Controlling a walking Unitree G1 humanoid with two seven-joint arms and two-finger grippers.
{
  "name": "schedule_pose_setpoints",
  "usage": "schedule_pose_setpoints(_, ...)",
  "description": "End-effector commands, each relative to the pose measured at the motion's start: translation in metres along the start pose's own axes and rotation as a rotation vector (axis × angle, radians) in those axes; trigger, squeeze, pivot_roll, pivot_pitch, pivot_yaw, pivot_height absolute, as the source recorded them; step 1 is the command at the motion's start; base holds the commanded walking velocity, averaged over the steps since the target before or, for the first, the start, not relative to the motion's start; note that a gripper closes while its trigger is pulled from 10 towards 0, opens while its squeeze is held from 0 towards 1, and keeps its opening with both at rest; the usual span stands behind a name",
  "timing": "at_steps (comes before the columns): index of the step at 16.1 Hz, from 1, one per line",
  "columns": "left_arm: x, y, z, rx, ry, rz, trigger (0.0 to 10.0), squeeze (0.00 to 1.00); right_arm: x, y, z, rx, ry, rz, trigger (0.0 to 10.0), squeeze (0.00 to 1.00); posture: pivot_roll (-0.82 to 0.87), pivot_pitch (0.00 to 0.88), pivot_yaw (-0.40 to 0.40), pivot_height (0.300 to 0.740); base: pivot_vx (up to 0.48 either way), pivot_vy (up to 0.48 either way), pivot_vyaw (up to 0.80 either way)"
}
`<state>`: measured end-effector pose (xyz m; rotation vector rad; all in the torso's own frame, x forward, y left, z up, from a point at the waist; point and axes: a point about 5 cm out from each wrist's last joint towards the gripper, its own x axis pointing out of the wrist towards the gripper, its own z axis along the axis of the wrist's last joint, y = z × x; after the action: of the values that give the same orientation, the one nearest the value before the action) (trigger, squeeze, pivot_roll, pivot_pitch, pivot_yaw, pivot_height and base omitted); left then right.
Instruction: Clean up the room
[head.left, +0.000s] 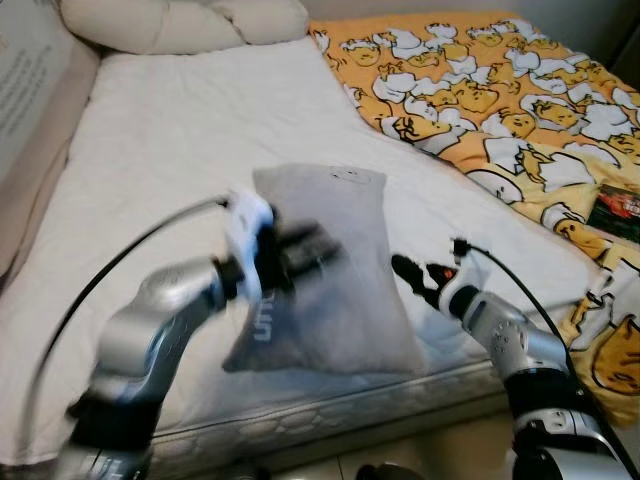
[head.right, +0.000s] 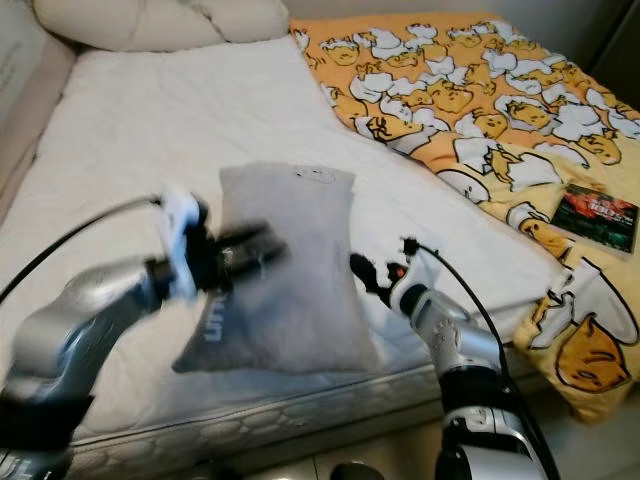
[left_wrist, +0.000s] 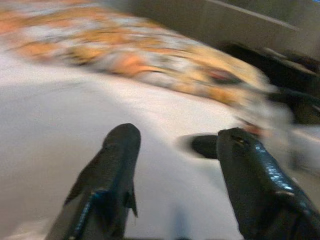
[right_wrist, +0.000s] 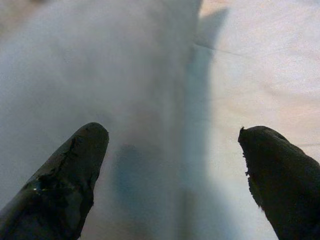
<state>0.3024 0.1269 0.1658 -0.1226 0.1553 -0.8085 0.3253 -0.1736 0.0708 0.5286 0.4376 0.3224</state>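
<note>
A grey pillow lies on the white mattress close to the bed's front edge. My left gripper hovers over the pillow's left half, blurred by motion; the left wrist view shows its fingers apart with nothing between them. My right gripper is at the pillow's right edge, just above the sheet. Seen from the right wrist, its open fingers straddle the pillow's edge, holding nothing.
A yellow blanket with a duck print covers the bed's right side and hangs over its corner. A dark book rests on it. Cream pillows lie at the head. A padded headboard runs along the left.
</note>
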Motion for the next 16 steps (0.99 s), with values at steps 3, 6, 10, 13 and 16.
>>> schedule_pose_setpoints(3, -0.001, 0.045, -0.030, -0.198, 0.009, 0.265, 10.0, 1.00, 0.002, 0.002, 0.008, 0.168, -0.033, 0.094, 10.0, 0.00, -0.09, 0.069, -0.007, 0.740, 0.000, 0.000, 0.00)
schedule_pose_setpoints(6, 0.009, 0.059, -0.057, -0.347, 0.013, 0.333, 10.0, 1.00, 0.010, 0.000, 0.002, 0.196, -0.005, 0.088, 10.0, 0.40, -0.11, 0.071, 0.010, 0.740, 0.000, 0.000, 0.00)
schedule_pose_setpoints(10, 0.030, 0.034, -0.091, -0.522, 0.059, 0.192, 10.0, 1.00, 0.023, 0.009, -0.023, 0.186, 0.133, 0.085, 10.0, 0.00, -0.10, 0.078, 0.011, 0.740, 0.000, 0.000, 0.00)
schedule_pose_setpoints(13, 0.037, 0.014, -0.121, -0.519, 0.200, 0.188, 0.0, 0.00, 0.028, 0.019, -0.038, 0.163, 0.176, 0.120, 3.3, 0.00, -0.09, 0.079, 0.008, 0.740, 0.000, 0.000, 0.00)
schedule_pose_setpoints(16, 0.040, 0.015, -0.121, -0.527, 0.178, 0.231, 0.0, 0.00, 0.027, 0.019, -0.048, 0.192, 0.194, 0.114, 0.0, 0.00, -0.09, 0.078, 0.005, 0.740, 0.000, 0.000, 0.00)
